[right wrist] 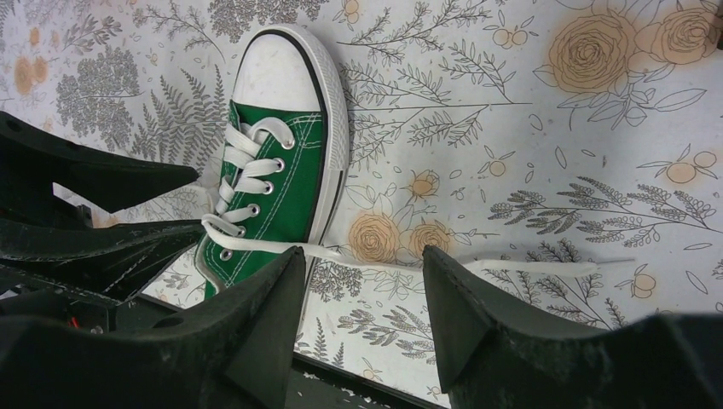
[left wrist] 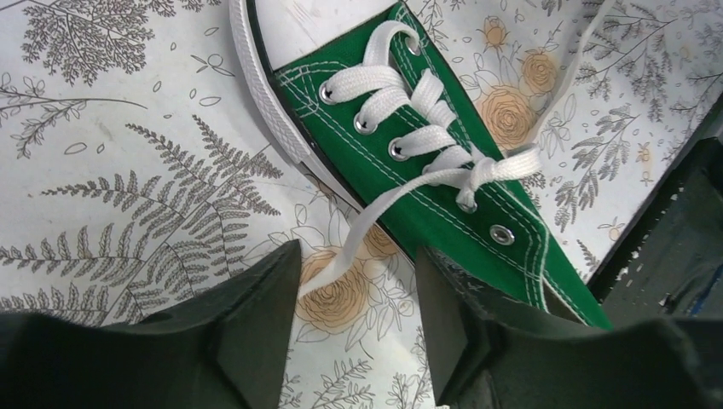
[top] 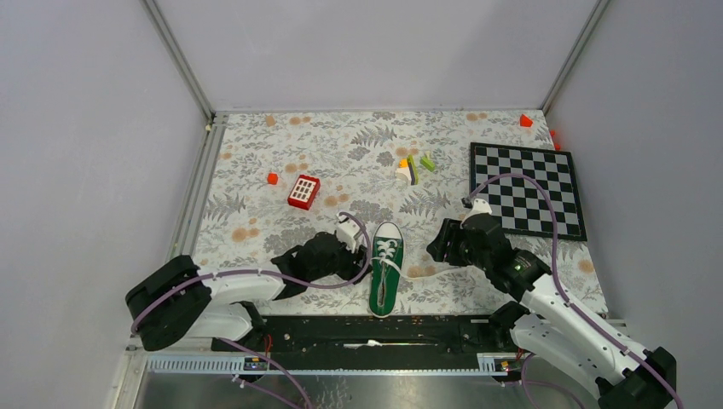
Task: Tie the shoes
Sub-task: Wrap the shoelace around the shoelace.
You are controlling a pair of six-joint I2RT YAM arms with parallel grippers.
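The green shoe [top: 385,271] lies near the table's front edge, white toe cap pointing away from the arms, laces untied. In the left wrist view, one white lace [left wrist: 345,247] runs off the shoe [left wrist: 401,170] onto the cloth. Its end lies between the fingers of my open left gripper [left wrist: 358,264], close to the left finger [left wrist: 264,298]. In the right wrist view, the other lace [right wrist: 511,267] stretches right from the shoe [right wrist: 273,179], just past the tips of my open right gripper [right wrist: 362,264]. The grippers [top: 354,254] [top: 439,245] flank the shoe.
A red-and-white keypad block [top: 303,192] sits behind the left gripper. A checkerboard [top: 529,187] lies at the back right. Small coloured blocks [top: 413,166] and red pieces [top: 272,178] [top: 525,120] are scattered farther back. A black rail [top: 384,328] runs along the near edge.
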